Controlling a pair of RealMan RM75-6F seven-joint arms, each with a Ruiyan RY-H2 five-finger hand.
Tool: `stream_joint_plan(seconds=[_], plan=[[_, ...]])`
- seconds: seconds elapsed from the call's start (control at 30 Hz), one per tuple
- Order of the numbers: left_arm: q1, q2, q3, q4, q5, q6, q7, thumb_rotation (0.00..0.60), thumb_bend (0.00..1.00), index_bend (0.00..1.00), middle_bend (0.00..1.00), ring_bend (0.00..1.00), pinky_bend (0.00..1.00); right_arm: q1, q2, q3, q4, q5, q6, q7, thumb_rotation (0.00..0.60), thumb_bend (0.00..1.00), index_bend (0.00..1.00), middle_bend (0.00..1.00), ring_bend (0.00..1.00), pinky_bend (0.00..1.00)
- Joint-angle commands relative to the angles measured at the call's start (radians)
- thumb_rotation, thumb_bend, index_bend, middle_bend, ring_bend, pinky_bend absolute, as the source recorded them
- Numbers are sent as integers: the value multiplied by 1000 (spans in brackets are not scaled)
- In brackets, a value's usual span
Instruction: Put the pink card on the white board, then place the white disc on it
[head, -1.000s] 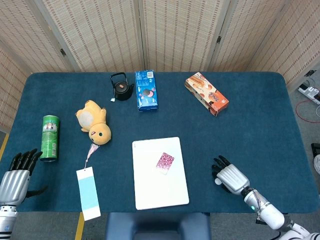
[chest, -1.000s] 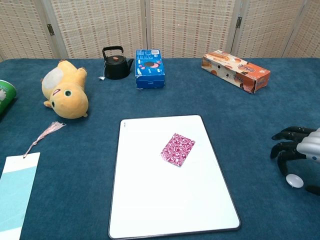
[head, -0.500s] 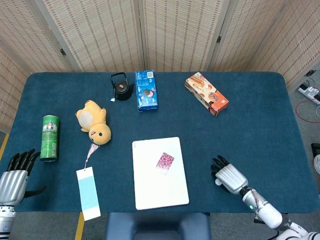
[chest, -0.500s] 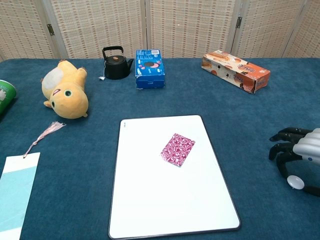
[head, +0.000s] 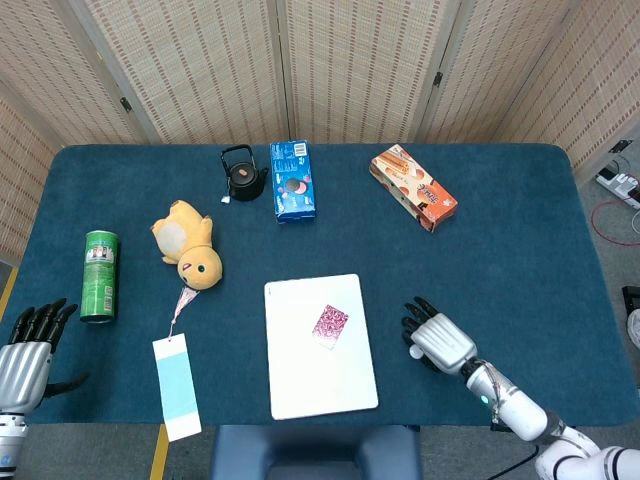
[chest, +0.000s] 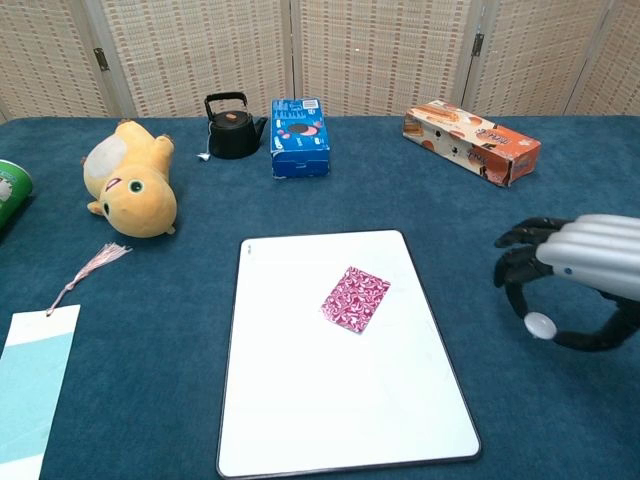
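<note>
Lab-style robot test setup: blue-cloth table (head: 520, 250) backed at 12 o'clock by folding woven screens (head: 350, 65), cables and power strip (head: 620, 185) on the floor at 3 o'clock, assorted props scattered.

Head view looks steeply down; chest view lower, nearer.

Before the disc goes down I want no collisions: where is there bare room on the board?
The white board is bare all around the pink card, most of all its near half. The right hand, holding the white disc, has open blue cloth between it and the board. Boxes crowd the far edge.
</note>
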Motion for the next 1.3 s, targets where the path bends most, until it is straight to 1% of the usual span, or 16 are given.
stream_joint_plan(seconds=[0.03,0.17,0.33,0.53,0.77,0.9,1.1,1.13,1.23,1.3], plan=[[1,0,-1,-3,0,2,-3,600,135,123,77,94,0,78,-14,73,-40,83,-92,-54,600,351,485,274,78,30],[2,4,-5,-5,-5,5,-14,600,135,124,75,94,0,152,-86,133,-31,187,-167,-120,600,351,485,276,82,30],[5,13,-7,-7,-5,10,-26,600,135,123,74,93,0,235,-181,173,7,304,-223,-210,600,351,485,271,84,30],[11,12,-3,1,-5,12,-38,600,135,123,73,93,0,316,-258,177,44,432,-237,-328,600,350,485,264,76,30],[16,12,-2,9,-7,15,-48,600,134,123,73,93,0,378,-294,159,57,555,-211,-421,600,350,479,253,66,30],[19,11,-1,13,-6,18,-56,600,135,124,73,93,0,394,-297,151,53,582,-185,-433,600,350,435,240,58,29],[19,6,-1,16,-4,16,-58,600,134,122,73,93,0,404,-284,124,44,595,-162,-436,600,350,225,223,52,23],[18,6,0,16,-3,14,-57,600,135,122,73,93,0,404,-282,121,42,595,-159,-431,600,351,202,222,53,22],[15,6,-1,12,2,13,-59,600,134,118,73,93,0,388,-260,118,17,571,-126,-402,600,350,164,219,51,22],[13,9,-4,10,6,15,-62,600,134,118,73,93,0,358,-222,112,-21,534,-77,-371,600,350,158,215,48,22]])
